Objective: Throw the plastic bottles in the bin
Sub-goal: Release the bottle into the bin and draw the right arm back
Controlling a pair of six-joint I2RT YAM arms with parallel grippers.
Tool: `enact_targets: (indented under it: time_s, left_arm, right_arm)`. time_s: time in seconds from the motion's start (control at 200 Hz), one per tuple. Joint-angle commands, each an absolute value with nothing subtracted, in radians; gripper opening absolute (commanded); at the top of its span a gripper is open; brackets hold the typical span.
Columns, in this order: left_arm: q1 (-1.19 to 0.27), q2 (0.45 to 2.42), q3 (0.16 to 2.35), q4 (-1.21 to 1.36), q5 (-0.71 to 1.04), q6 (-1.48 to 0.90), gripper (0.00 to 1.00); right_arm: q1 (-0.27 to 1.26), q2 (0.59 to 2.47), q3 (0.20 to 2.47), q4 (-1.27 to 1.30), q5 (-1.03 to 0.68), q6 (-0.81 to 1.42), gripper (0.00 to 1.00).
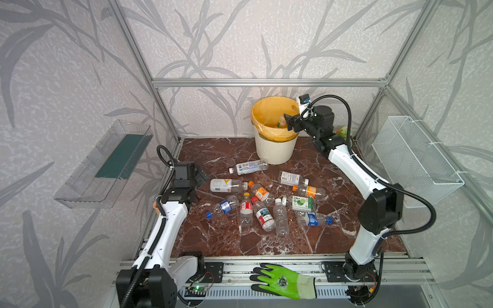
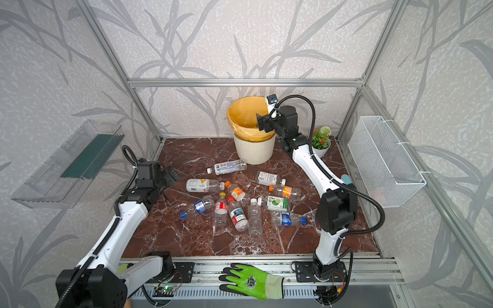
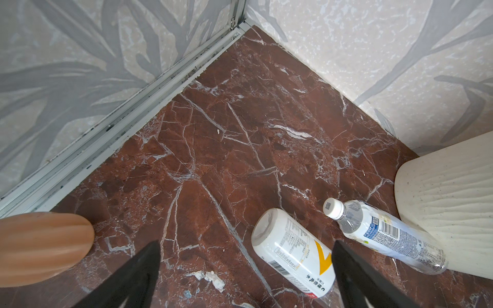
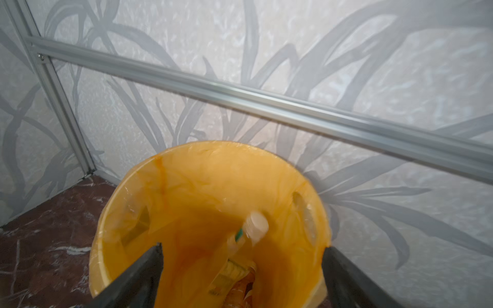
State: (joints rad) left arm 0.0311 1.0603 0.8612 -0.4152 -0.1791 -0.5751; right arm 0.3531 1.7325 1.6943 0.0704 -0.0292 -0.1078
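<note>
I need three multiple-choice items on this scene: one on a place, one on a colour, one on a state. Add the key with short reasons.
1. The right gripper is: A. above the open top of the bin; B. behind it; C. at the front edge.
2. The bag lining it is: A. blue; B. yellow-orange; C. black.
3. The left gripper is: A. open, empty; B. shut, empty; C. out of view.
Key: 1 A, it hangs over the rim; 2 B, both top views show it; 3 A, its wrist view shows spread jaws gripping nothing.
</note>
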Motion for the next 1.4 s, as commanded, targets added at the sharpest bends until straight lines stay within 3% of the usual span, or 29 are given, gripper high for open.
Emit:
enact_targets:
  time_s: [0.0, 0.255, 0.415, 0.77, 1.394]
  left_arm:
    - [0.020, 1.027, 0.888, -0.441, -0.211, -0.551, 0.99]
    - [-0.013, 1.021, 0.890, -0.502, -0.225, -0.582, 0.99]
    - [-0.119, 1.021, 0.890, -0.567, -0.306, -0.646, 0.99]
    - [-0.210, 1.054, 0.808, -0.511, -0.242, -0.931, 0.99]
    - [-0.178, 1.325, 0.804, -0.293, -0.057, -1.119, 0.98]
  right_arm:
    - [0.360, 1.523, 1.605, 0.172, 0.005, -0.127, 0.94]
    - [0.339, 1.277, 1.284, 0.200, 0.068, -0.136, 0.96]
    - [0.303, 1.169, 1.068, 0.172, 0.083, -0.055, 0.97]
    - [0.281, 1.058, 0.687, 0.170, 0.131, 0.156, 0.97]
    - [0.269, 0.980, 0.572, 0.144, 0.195, 0.238, 0.97]
